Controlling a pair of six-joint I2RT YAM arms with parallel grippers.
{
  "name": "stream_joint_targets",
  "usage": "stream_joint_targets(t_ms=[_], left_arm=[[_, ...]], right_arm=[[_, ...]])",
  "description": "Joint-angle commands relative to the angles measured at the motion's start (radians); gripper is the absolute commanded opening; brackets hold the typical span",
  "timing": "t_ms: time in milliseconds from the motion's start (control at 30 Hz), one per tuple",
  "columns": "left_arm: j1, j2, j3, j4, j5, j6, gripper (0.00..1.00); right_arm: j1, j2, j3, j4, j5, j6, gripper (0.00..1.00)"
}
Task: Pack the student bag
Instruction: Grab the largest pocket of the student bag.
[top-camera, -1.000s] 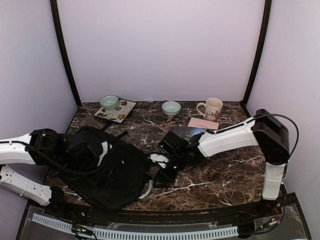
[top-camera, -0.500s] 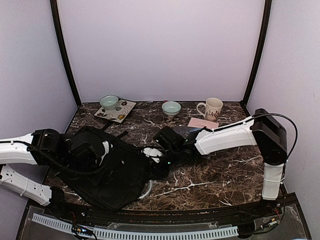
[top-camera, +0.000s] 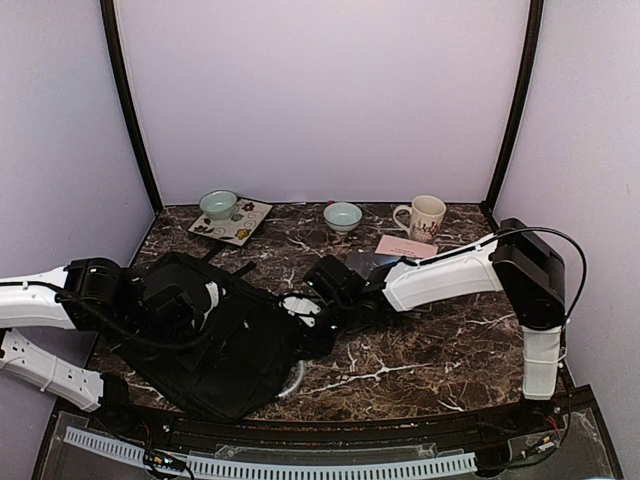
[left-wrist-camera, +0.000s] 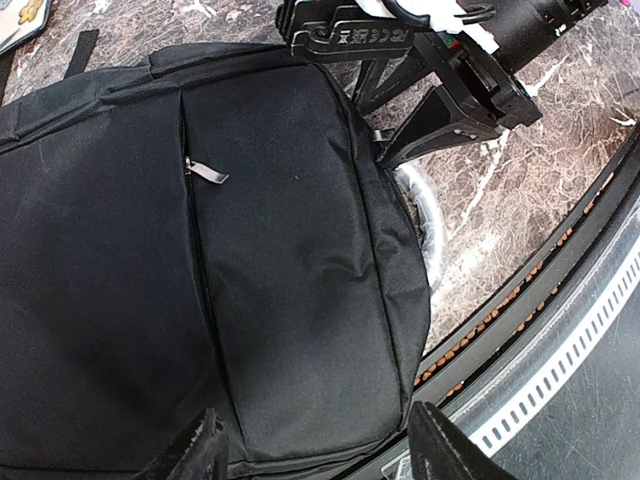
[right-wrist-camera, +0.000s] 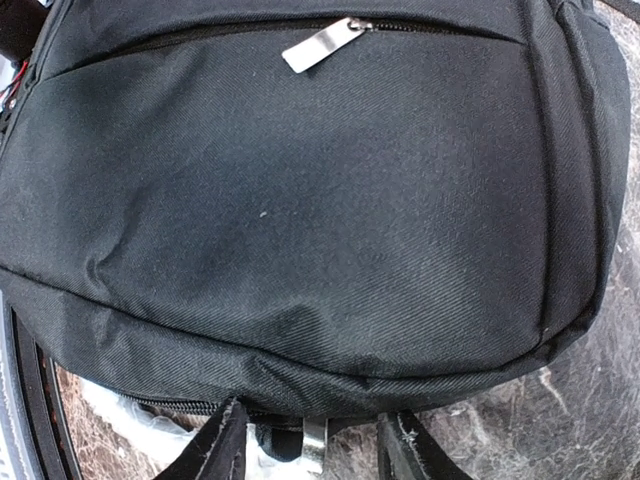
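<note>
Student bag (top-camera: 230, 340): lies flat on the bench (top-camera: 450, 345), in the near-left part, its lower end close to the near edge; front pocket faces up.
Bag handle (left-wrist-camera: 425, 205): grey-white curve showing from under the bag's right side, by the near edge.
Left gripper (left-wrist-camera: 315, 432): above the bag's left part, fingers spread wide with nothing between them, not touching the fabric.
Right gripper (right-wrist-camera: 315, 412): at the bag's right edge, down by the bench top; the fingers stand apart on either side of a small metal zip pull (right-wrist-camera: 313, 440) and do not touch it.
Upper zip pull (right-wrist-camera: 320, 45): silver tab lying flat on the closed pocket zip.
Mug (top-camera: 427, 216): far-right part of the bench, upright.
Pink card (top-camera: 405, 246): flat, just in front of the mug.
Green bowl (top-camera: 343, 215): middle of the far edge.
Patterned tray (top-camera: 240, 228): far-left corner, with a second green bowl (top-camera: 218, 203) on its far end.
</note>
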Motion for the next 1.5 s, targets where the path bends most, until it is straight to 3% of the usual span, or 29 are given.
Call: stream_joint_targets(t_ms=[0,500,700,1000,1167,1467], left_arm=[[-0.006,0.004,0.015,0.002,-0.018,-0.001,0.64],[-0.006,0.028,0.024,0.017,-0.005,-0.009,0.64],[-0.006,0.023,0.031,-0.001,-0.003,-0.021,0.64],[-0.005,0.022,0.038,-0.017,0.002,-0.025,0.63],[-0.005,0.024,0.035,-0.017,0.008,-0.028,0.64],[-0.006,0.018,0.022,-0.024,0.026,0.024,0.61]], right_arm=[[0.002,-0.036,-0.048,0.0,-0.034,-0.01,0.46],[0.002,-0.018,-0.02,0.034,-0.008,0.012,0.42],[0.002,0.005,-0.01,0.042,-0.011,0.002,0.27],[0.002,0.026,0.005,0.046,-0.033,-0.009,0.2],[0.003,0.022,0.003,0.044,-0.04,-0.009,0.0],[0.003,-0.051,0.012,-0.066,-0.062,-0.016,0.0]])
